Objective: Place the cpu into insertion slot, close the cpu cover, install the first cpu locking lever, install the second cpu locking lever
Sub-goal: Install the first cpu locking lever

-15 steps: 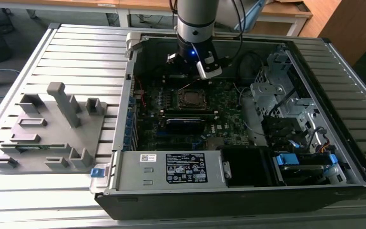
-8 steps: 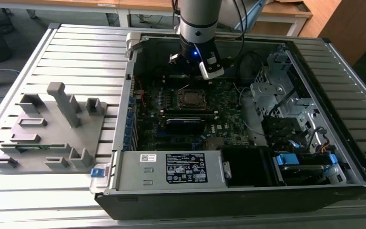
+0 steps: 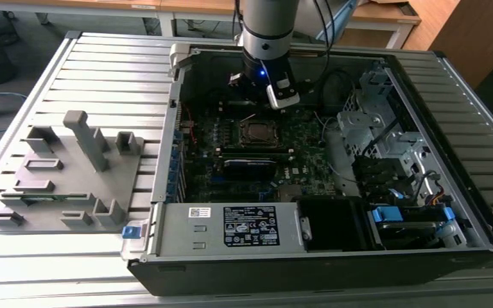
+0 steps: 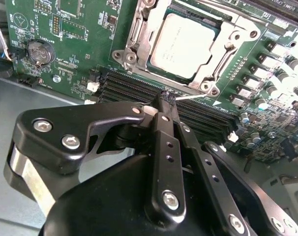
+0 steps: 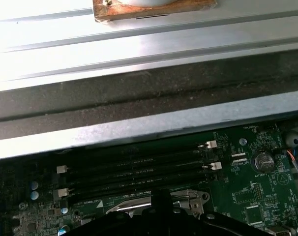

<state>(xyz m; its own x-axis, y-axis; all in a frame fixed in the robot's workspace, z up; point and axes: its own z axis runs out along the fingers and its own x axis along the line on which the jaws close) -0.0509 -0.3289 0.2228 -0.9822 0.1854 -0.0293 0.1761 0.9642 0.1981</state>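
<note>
Exterior view: the gripper (image 3: pixel 284 97) hangs near the slot (image 3: pixel 243 131), at its one o'clock; second wrist view: jaws pressed together, empty, tip beside the cover (image 4: pixel 222 51) lying over the seated cpu (image 4: pixel 183 44); first wrist view: memory slots (image 5: pixel 139 167) adjoin the tip; a sideways slip could gouge them or jar the cover.

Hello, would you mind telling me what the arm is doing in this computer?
The arm is working over the motherboard. The cpu is already seated, with the cover down around it. The gripper, jaws shut, has its tip by the thin lever at the cover's edge.
</note>
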